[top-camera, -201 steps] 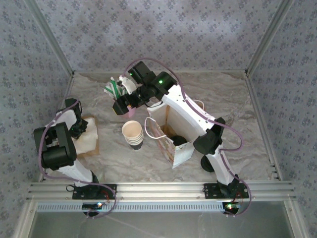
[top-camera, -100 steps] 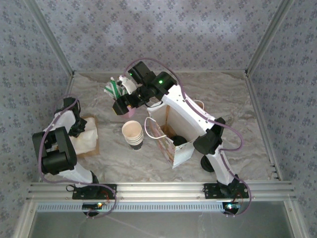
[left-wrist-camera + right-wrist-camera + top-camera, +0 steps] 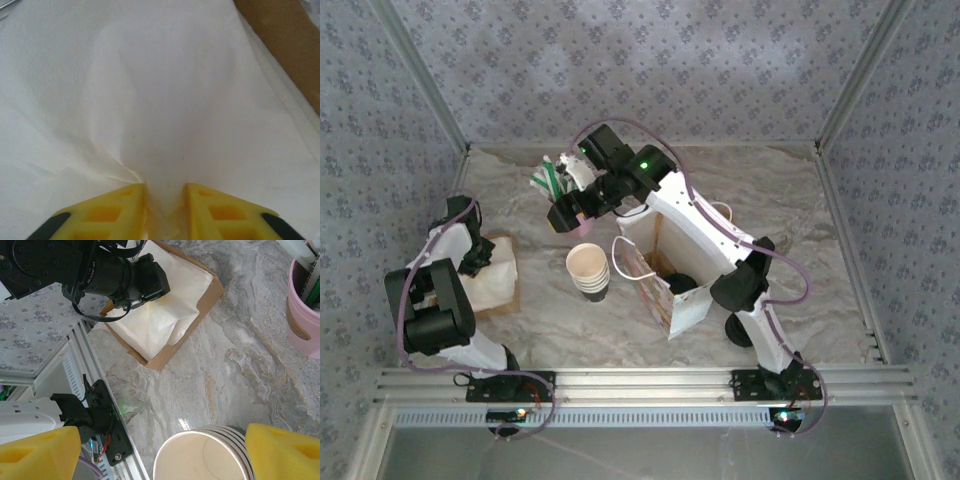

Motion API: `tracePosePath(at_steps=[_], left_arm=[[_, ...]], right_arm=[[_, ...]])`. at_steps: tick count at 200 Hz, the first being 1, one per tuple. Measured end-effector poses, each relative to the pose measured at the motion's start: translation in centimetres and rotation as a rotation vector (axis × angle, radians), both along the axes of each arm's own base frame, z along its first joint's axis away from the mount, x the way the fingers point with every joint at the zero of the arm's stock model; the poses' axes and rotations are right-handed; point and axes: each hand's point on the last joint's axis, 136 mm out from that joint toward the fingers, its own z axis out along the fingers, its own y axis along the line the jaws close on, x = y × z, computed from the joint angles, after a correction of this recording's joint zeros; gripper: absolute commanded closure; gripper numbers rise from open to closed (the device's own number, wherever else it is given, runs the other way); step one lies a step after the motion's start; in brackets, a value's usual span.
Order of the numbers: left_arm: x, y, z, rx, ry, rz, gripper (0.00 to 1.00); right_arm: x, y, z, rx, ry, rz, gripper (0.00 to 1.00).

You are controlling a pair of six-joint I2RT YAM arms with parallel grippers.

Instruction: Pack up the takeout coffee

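Left pincer nipped on a napkin — the coffee sits in the bag

We see the left gripper point(image 3: 165, 192) with its yellow fingers drawn narrow on a pinch of thin white paper napkin point(image 3: 165, 100), which lies in the shallow brown cardboard box point(image 3: 207, 295); the right gripper point(image 3: 162, 437) hangs spread wide and empty above the stack of lidless cream-lined paper cups point(image 3: 588, 268), near the pink tub of straws point(image 3: 302, 315). The takeout coffee point(image 3: 682, 284) shows as a round black lid, upright, down inside the open white paper bag with handles point(image 3: 665, 305) — to the right of the left gripper, well apart, past the cup stack, with the right arm nearer. We count one coffee, one bag, one box, one tub, and one stack of about four cups
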Motion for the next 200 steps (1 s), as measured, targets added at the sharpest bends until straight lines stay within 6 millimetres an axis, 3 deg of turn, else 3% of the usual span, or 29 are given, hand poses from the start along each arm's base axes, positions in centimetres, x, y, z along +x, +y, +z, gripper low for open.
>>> tracePosePath(at_steps=[56,107,200], left_arm=[[-0.1,0.0,0.9,0.006,-0.02,-0.001,0.81],[-0.7,-0.1,2.3,0.014,-0.04,0.0,1.0],[-0.6,-0.1,4.1,0.033,-0.098,-0.003,1.0]], right_arm=[[-0.1,0.1,0.0,0.0,0.0,0.002,0.13],[-0.2,0.1,0.0,0.0,0.0,0.004,0.12],[-0.2,0.1,-0.1,-0.001,0.001,0.005,0.12]])
